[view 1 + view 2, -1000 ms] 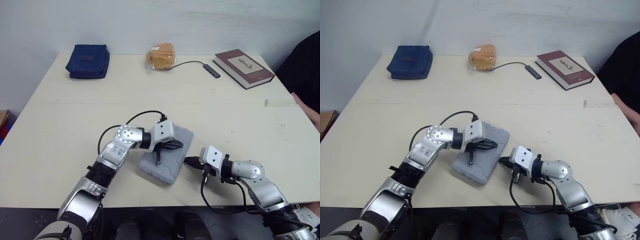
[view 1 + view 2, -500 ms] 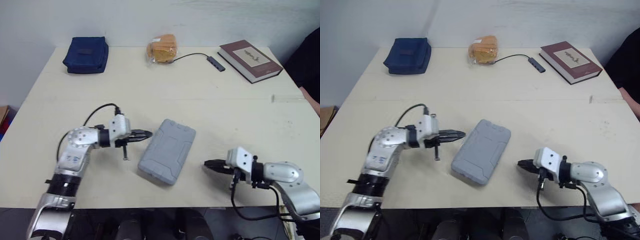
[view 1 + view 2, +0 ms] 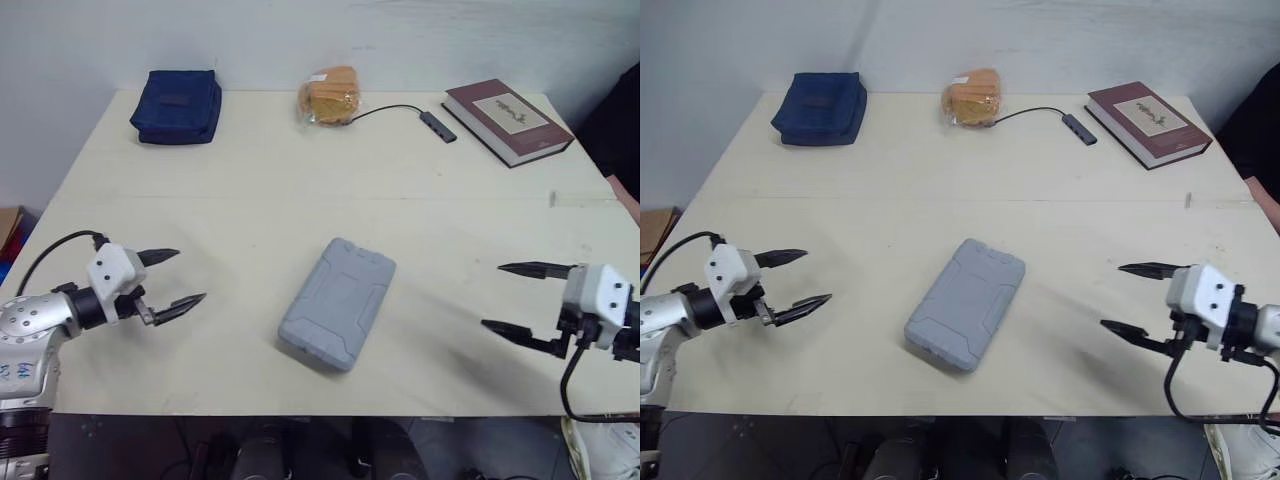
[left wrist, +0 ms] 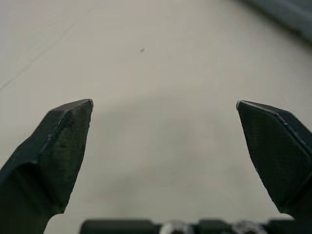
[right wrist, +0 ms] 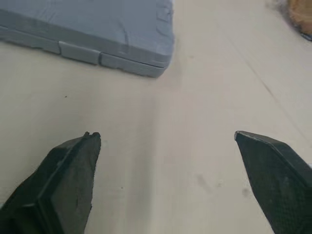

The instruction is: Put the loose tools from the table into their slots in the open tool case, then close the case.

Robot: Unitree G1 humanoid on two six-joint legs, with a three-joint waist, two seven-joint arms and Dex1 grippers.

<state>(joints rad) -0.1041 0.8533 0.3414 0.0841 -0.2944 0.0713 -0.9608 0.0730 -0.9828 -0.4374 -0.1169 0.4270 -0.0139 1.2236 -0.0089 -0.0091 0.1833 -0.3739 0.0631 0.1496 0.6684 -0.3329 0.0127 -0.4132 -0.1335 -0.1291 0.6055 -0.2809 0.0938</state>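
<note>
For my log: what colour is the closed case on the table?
The case is plain grey; the left eye view shows it best.

We count one worktop. On it: one grey tool case, one blue pouch, one wrapped bun, one cabled hub, one brown book. Two arms' ends: one left end effector, one right end effector.

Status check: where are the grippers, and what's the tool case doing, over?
Left gripper open, empty, left of the tool case. Right gripper open, empty, right of it. Case shut, flat on the table. Nothing between grippers and case.
</note>
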